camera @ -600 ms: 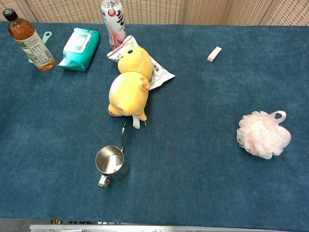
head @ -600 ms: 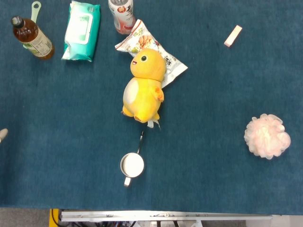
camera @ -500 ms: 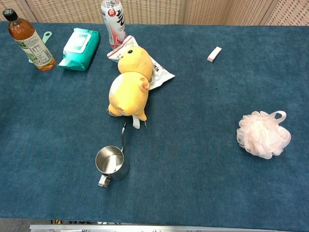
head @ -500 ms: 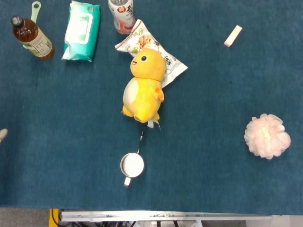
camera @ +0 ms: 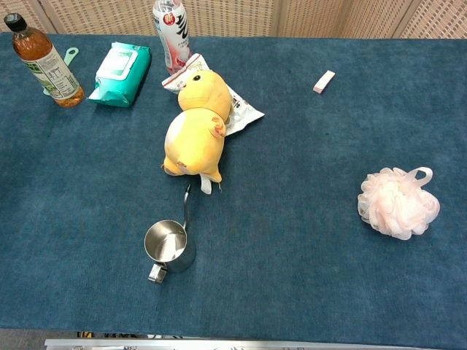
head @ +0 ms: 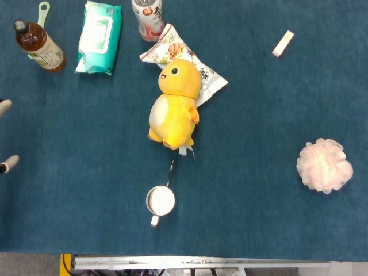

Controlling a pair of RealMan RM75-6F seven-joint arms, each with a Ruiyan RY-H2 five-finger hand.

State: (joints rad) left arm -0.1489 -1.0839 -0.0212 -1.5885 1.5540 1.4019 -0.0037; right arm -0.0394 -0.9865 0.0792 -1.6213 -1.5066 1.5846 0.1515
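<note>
- While my left hand (head: 4, 135) barely enters the head view at the left edge, I see only two pale fingertips (head: 5, 105), set apart, with bare cloth between them; they hold and touch nothing.
- Whole hand is cut off, so I read it as spread but can't see the palm. Chest view doesn't show it at all.
- My right hand shows in neither view.
- Nearest thing to the fingertips: brown tea bottle (head: 39, 46) standing upright at the far left, beside the wet wipes pack (head: 99, 38), a green scoop (head: 43, 11) just behind it.
- Mid tabletop (head: 270, 115): yellow plush chick (head: 175, 106) lies on its back, head on a snack bag (head: 190, 60); pink drink bottle (head: 147, 17) just beyond.
- Steel cup (camera: 169, 248) stands upright near the chick's feet.
- Pink bath pouf (head: 324, 165) far right, well apart; small pink eraser (head: 283, 43) at the back.
</note>
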